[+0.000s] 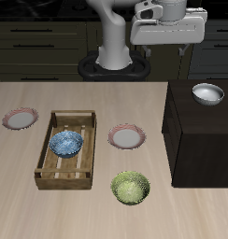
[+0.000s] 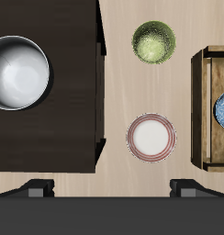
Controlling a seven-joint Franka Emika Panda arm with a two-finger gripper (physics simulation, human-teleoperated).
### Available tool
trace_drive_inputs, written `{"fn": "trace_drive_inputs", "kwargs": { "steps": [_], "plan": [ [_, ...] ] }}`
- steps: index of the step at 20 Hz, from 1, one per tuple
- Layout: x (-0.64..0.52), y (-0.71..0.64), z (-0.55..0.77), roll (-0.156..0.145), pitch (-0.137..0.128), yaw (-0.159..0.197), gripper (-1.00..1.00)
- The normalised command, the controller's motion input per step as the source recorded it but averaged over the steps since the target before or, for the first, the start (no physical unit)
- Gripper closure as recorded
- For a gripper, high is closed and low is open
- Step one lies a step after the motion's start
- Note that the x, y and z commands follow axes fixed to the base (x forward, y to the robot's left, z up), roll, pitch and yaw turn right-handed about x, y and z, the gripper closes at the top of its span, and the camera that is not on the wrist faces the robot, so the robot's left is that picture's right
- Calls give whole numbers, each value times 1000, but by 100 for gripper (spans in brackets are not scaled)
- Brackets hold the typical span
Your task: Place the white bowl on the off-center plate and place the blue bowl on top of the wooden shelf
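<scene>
Dark cabinet fronts form the background behind a pale wood-grain worktop [image 1: 97,210]. At one side stands the wooden shelf [image 1: 200,140], a tall, nearly black box with a flat top; the white bowl [image 1: 208,93] sits upright on that top, toward its rear. Near the middle of the worktop lies a red-rimmed plate [image 1: 126,137], just beside the shelf and apart from it. A second, matching plate, the off-center plate [image 1: 20,119], lies well away at the opposite side, beyond a light slatted crate [image 1: 66,172]. The blue bowl [image 1: 65,143] rests upright inside the crate, near its middle. A green bowl [image 1: 131,188] stands nearer the front edge, between crate and shelf and touching neither. The end effector [image 1: 167,23] hangs high above the rear of the worktop, well clear of every object. In the wrist view, only the two dark fingertips [image 2: 33,189] are visible at the frame's edge, set wide apart with nothing between them; the same view looks down on the white bowl [image 2: 19,72], the central plate [image 2: 151,137] and the green bowl [image 2: 154,42].
</scene>
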Motion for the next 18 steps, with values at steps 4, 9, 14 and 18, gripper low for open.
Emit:
{"fn": "trace_drive_inputs", "kwargs": {
  "steps": [4, 9, 14, 18],
  "plan": [
    [144, 217, -21, -19, 6, 12, -100],
    [131, 195, 17, -13, -10, 21, -100],
    [171, 176, -32, -14, -5, 20, -100],
    [219, 93, -39, -23, 7, 8, -100]
  ]
}}
